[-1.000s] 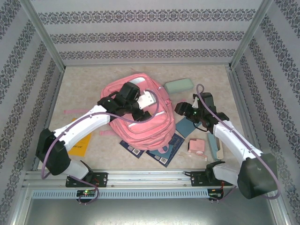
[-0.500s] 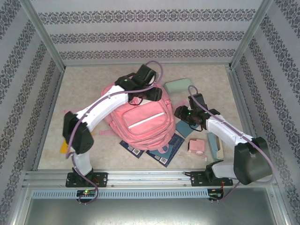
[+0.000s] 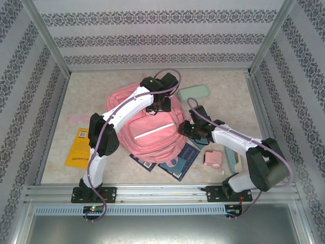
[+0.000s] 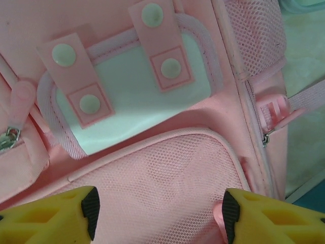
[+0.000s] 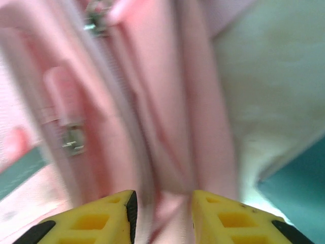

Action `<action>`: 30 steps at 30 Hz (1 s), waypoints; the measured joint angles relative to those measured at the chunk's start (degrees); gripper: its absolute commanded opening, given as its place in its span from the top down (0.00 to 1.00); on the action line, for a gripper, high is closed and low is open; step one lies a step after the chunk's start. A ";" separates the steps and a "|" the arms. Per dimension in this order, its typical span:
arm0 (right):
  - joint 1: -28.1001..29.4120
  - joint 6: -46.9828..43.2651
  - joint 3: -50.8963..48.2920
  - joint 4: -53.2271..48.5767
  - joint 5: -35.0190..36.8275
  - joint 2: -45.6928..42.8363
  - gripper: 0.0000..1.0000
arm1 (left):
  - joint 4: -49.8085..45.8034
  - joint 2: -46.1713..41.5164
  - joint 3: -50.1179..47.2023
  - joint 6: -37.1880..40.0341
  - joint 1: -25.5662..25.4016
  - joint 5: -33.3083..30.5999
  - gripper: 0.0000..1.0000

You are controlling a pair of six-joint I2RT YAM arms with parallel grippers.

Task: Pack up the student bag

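Beige table [image 3: 86, 91], patterned walls around it. The pink bag [image 3: 147, 134] lies flat mid-table, front up, and looks zipped shut.

Over its far part hovers the left gripper [image 4: 160, 216], above the mesh pocket [image 4: 162, 173] just below the white patch [image 4: 137, 96]. Fingers are wide apart, nothing in them.

At the bag's right edge is the right gripper [image 5: 163, 203]. Its fingers are down to a narrow gap with a pink fabric fold running between them. That view is blurred, so I can't tell if the fold is actually pinched. The zip pull [image 5: 73, 140] sits left of that gap, not in it.

Outside the bag:
- dark blue books [image 3: 177, 163] partly under its near end
- pink box [image 3: 213, 159] just beside them
- green case [image 3: 194, 92] near the far right of the bag
- yellow booklet [image 3: 80, 147] well apart on the left

My read: this is the opening step, nothing packed yet. Next move needs the right fingers on the pull itself, not the fabric, and the left pinning the bag while the zip runs.
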 measured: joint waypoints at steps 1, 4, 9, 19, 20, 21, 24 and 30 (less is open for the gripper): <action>0.59 0.09 0.00 1.16 -0.63 0.20 0.65 | -1.07 0.63 1.03 -0.52 -0.02 0.00 0.33; 1.49 0.83 0.00 4.13 -2.56 1.22 0.65 | -5.20 2.99 5.05 -2.29 -0.31 -0.07 0.32; 2.49 3.54 -0.96 9.73 -3.80 1.51 0.64 | -11.69 6.40 8.26 -5.49 -1.29 0.22 0.31; -6.71 3.19 -7.96 7.56 2.14 -13.84 0.57 | -15.06 8.90 8.24 -2.99 -3.37 1.55 0.38; -7.23 2.51 -7.96 7.32 2.14 -14.36 0.57 | -14.95 8.92 8.24 -1.09 -3.48 1.73 0.37; -7.76 1.86 -7.96 7.06 2.12 -14.69 0.55 | -14.43 8.90 7.87 1.07 -3.72 1.70 0.36; -9.05 -0.07 -7.96 6.12 1.92 -14.64 0.51 | -10.95 8.37 3.76 8.28 -3.69 1.81 0.36; -9.97 -4.59 -2.36 2.36 0.20 -8.70 0.47 | -2.99 6.54 -6.29 19.82 -3.26 4.96 0.41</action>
